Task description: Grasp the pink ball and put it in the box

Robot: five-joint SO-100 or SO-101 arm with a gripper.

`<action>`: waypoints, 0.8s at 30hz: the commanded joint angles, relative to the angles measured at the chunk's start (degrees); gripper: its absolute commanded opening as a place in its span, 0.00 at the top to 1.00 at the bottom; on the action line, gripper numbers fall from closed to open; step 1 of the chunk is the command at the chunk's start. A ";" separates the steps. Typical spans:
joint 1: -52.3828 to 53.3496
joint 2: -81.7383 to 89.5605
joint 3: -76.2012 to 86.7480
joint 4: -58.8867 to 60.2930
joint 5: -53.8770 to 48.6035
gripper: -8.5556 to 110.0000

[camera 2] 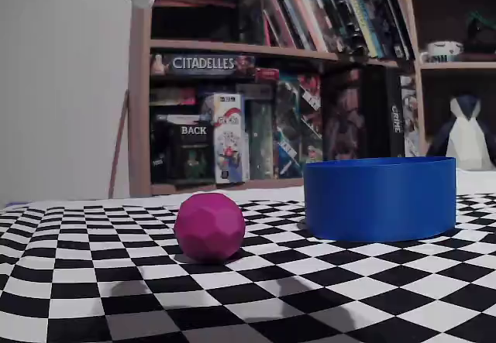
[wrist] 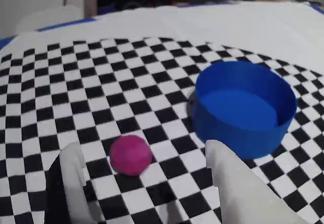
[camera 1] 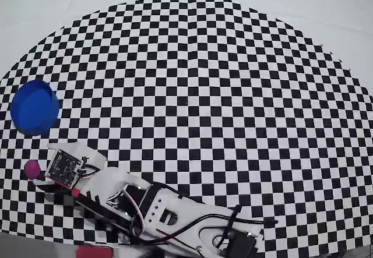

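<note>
Overall: all positions below are given relative to the box, the round blue container sitting on the checkered mat.

Box (wrist: 243,107): standing upright with its open mouth facing up. In the overhead view (camera 1: 35,108) it is sitting near the mat's left edge; in the fixed view (camera 2: 380,197) it is showing a plain blue wall with no markings.

Pink ball (wrist: 131,154): lying on the mat outside the box. In the wrist view it is resting to the lower left of the box, apart from its wall. In the overhead view (camera 1: 32,168) it is lying directly below the box, near it. In the fixed view (camera 2: 209,227) it is sitting left of the box, with checkered squares showing between the two.

Gripper (wrist: 147,155): hanging at the ball, jaws spread wide. In the wrist view one white finger (wrist: 73,176) is showing left of the ball and the other to its right, just below the box. Neither finger appears to be touching the ball.

Arm (camera 1: 151,208): reaching in the overhead view from the bottom edge toward the ball, below and right of the box.

Checkered mat (camera 1: 204,95): lying flat under the box and the ball.

Bookshelf (camera 2: 271,87): standing behind the box in the fixed view, holding books and game boxes.
</note>
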 commanded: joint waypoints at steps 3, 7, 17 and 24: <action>-0.44 -5.98 -5.36 -1.58 -0.62 0.69; -0.44 -10.63 -7.73 -2.11 -0.62 0.69; -0.44 -19.16 -11.60 -3.87 -1.85 0.68; -0.44 -22.32 -12.48 -4.39 -2.72 0.68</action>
